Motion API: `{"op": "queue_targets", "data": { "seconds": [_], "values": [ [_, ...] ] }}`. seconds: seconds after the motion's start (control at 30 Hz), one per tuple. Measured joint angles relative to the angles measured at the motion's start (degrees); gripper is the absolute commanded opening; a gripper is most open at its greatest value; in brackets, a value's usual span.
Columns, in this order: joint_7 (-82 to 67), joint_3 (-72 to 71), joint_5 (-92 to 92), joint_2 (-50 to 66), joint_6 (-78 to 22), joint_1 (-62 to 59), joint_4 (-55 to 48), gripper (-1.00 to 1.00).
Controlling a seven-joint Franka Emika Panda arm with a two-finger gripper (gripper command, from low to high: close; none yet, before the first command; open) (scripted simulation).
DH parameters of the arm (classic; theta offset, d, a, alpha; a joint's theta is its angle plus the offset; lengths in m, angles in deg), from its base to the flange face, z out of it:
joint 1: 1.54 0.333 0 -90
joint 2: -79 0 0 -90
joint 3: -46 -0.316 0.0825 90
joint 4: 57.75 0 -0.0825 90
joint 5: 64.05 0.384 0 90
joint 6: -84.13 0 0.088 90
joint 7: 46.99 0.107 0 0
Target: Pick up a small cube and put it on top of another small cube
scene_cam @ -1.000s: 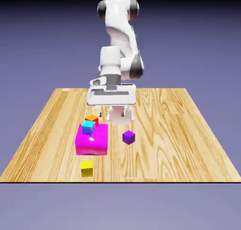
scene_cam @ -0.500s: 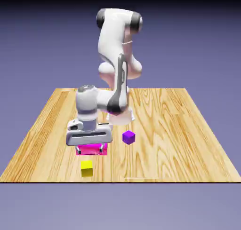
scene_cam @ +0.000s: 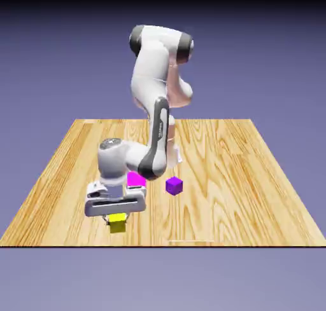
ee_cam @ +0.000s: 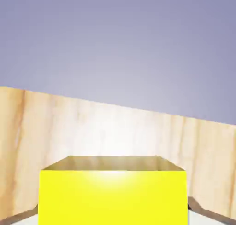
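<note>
Near the table's (scene_cam: 255, 176) front edge, the lowered jaws have now clamped the yellow cube (scene_cam: 117, 224).

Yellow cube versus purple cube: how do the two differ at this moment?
The yellow cube sits under the gripper, between its jaws, near the table's front edge; the purple cube stands free, further back and toward the exterior view's right. The yellow cube is partly hidden by the hand; the purple cube shows whole. In the hand view only the yellow cube appears. Both are small cubes of similar size, but only the purple one rests on the table.
</note>
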Motion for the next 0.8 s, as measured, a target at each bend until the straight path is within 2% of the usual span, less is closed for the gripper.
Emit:
{"op": "queue_targets", "data": {
  "seconds": [0.8],
  "values": [
    [-37.3, -34.0, -12.8, -49.4, -24.6, -49.1, 25.1, -1.0]
  ]
}}
